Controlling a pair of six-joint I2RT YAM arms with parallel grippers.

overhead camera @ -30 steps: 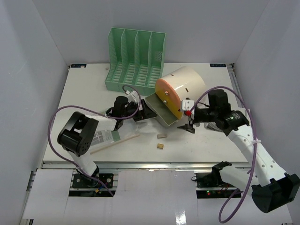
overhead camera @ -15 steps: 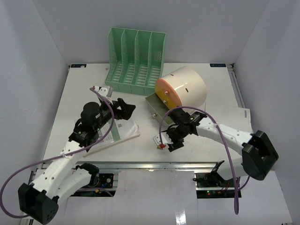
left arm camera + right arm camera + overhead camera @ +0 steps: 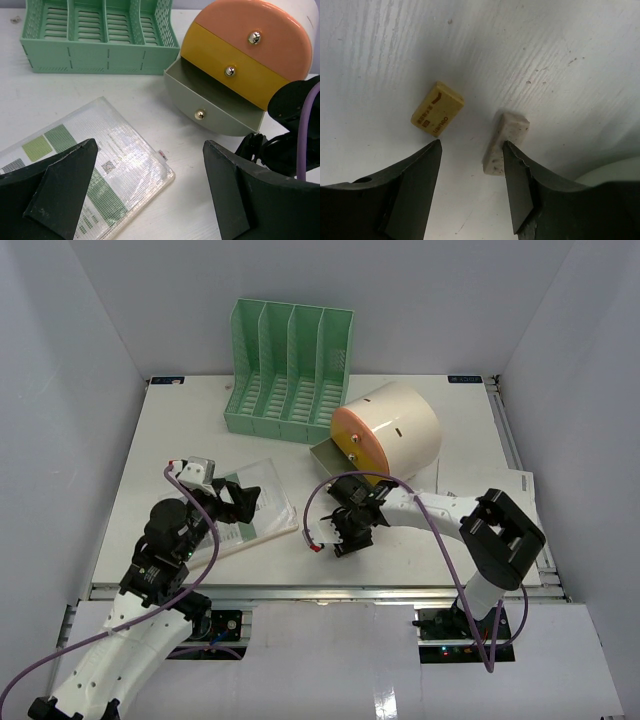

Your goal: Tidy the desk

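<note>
Hovering low over the counter (image 3: pixel 180 430), which fills the floor between the white walls, the right hand (image 3: pixel 470 150) has its fingers apart and grips nothing. A yellow eraser (image 3: pixel 437 109) lies just ahead of it, and a speckled white eraser (image 3: pixel 505 142) lies just beside one fingertip. The left hand (image 3: pixel 150 175) is spread wide above a clear pouch (image 3: pixel 85 175) of papers, near the round drawer box (image 3: pixel 240 65), whose bottom drawer is pulled out.
</note>
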